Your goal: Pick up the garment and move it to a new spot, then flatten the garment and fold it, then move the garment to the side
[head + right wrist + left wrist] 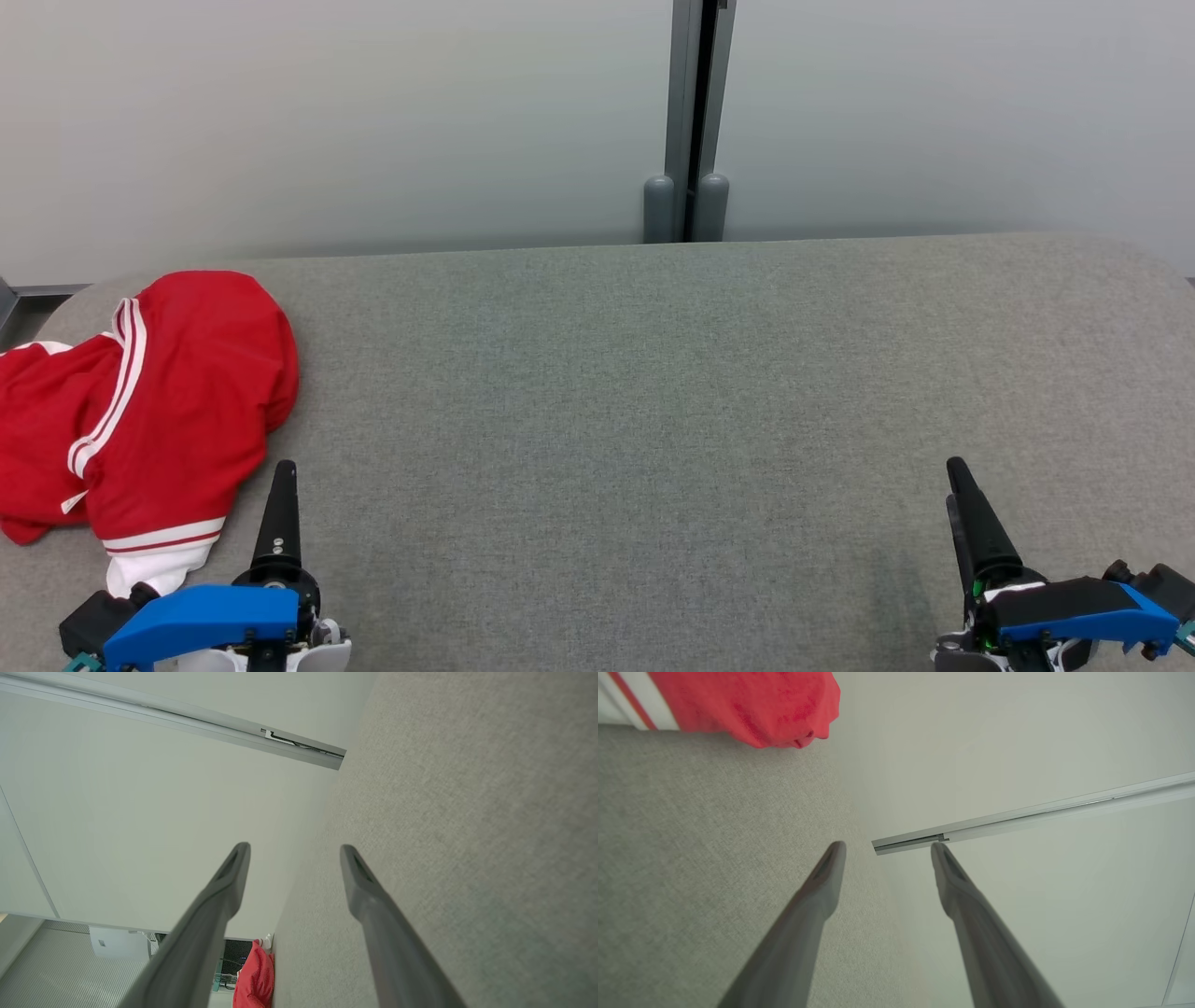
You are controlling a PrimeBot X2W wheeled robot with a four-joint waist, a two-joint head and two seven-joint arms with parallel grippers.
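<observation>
Task thing: red garment with white stripes and a white band edged in red at its lower end.
Garment's place: on the far left end of the tabletop, near the rounded left corner, with its left part running out of the head view.
Garment's state: crumpled in a loose heap, with folds lying over one another, not flattened and not folded.
Tabletop: covered in grey woven cloth, with rounded corners at the back.
Left gripper: low at the left of the head view, turned on its side so that one dark finger shows there, pointing away from the robot.
Left jaws: apart, with nothing between them; the left wrist view shows the fingers spread, the left one against the grey cloth and the right one against the pale wall.
Left gripper and garment: just beside the garment's lower right edge, with grey cloth showing between the dark finger and the red cloth; in the left wrist view the garment lies at the upper left, ahead of the fingertips and off to one side.
Right gripper: low at the right of the head view, over the right end of the tabletop, well apart from the garment.
Right jaws: apart, holding nothing.
Right wrist view: the garment shows small and red at the far end of the tabletop's edge.
Background: a pale wall behind the tabletop, with a grey upright post between two panels.
</observation>
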